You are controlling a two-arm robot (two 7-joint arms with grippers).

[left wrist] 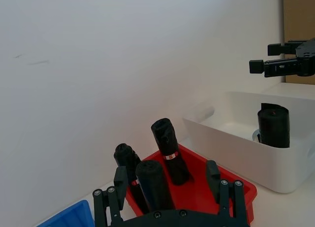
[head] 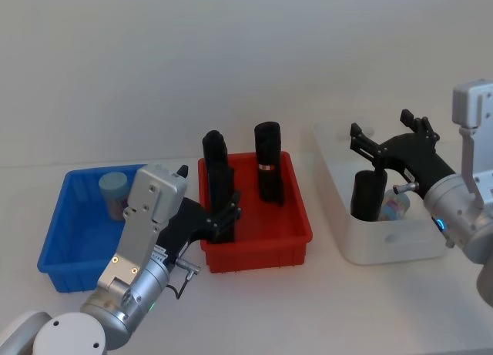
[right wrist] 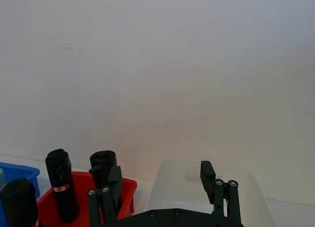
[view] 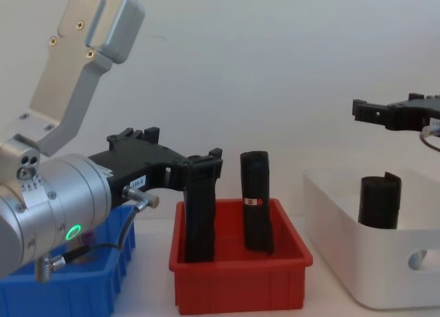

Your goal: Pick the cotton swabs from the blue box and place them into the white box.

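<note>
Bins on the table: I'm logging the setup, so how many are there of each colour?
blue box: 1
red bin: 1
white box: 1
Total: 3

1. The left arm (view: 48,207) has a brushed silver barrel wrist with a glowing green light, screw heads and metal plug connectors trailing a thin black cable.
2. A pale grey angled bracket (view: 82,62) with small screws rises from it.
3. The left gripper (head: 229,213) is matte black, with a small white label.
4. The right gripper (head: 383,143) is black too, on a silver wrist showing a blue light.
</note>
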